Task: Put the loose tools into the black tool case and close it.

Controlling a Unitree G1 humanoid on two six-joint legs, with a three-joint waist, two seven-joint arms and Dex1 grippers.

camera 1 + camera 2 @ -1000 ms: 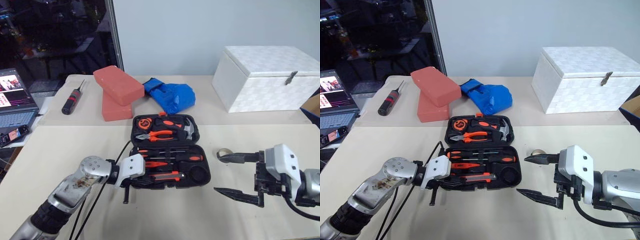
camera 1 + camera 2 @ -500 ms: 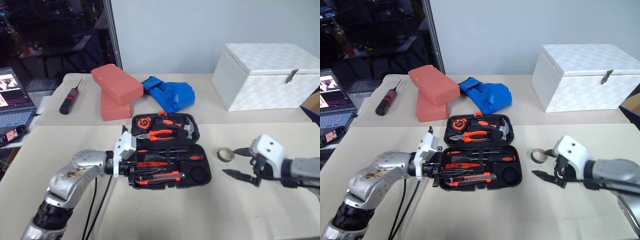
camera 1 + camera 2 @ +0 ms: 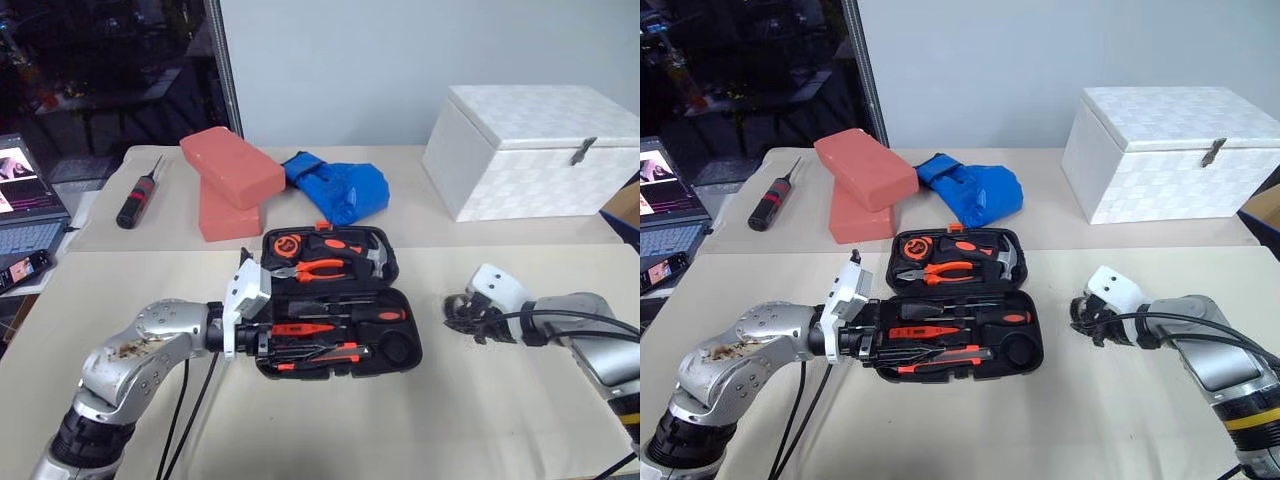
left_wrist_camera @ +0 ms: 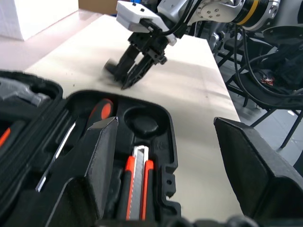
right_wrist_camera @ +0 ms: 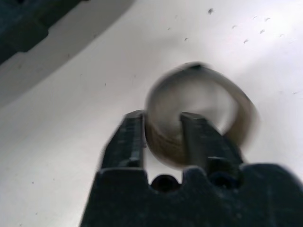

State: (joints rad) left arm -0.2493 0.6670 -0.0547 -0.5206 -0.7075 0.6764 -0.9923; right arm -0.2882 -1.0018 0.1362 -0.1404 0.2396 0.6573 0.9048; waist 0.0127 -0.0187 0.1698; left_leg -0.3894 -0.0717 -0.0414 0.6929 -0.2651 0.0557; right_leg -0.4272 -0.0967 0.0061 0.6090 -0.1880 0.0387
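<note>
The black tool case (image 3: 395,262) lies open in the middle of the table. Black-and-orange screwdrivers (image 3: 312,328) and an orange-grey utility knife (image 4: 137,179) sit in slots of its near half. My left gripper (image 3: 263,336) is at the case's left end, open, its fingers (image 4: 97,156) spread over the near half and holding nothing. Right of the case, my right gripper (image 3: 461,313) points down at the small grey tape roll (image 5: 239,101). It is closing on the roll's wall, one finger inside the ring and one outside.
At the back stand two stacked red bricks (image 3: 232,170), a blue cloth (image 3: 340,188) and a white box (image 3: 530,150). A black screwdriver with a red band (image 3: 133,205) lies back left, near a laptop (image 3: 25,195) at the left edge.
My right gripper moved forward and down onto the tape roll and partly closed from wide open. My left gripper rose from the table to the case's left end and opened.
</note>
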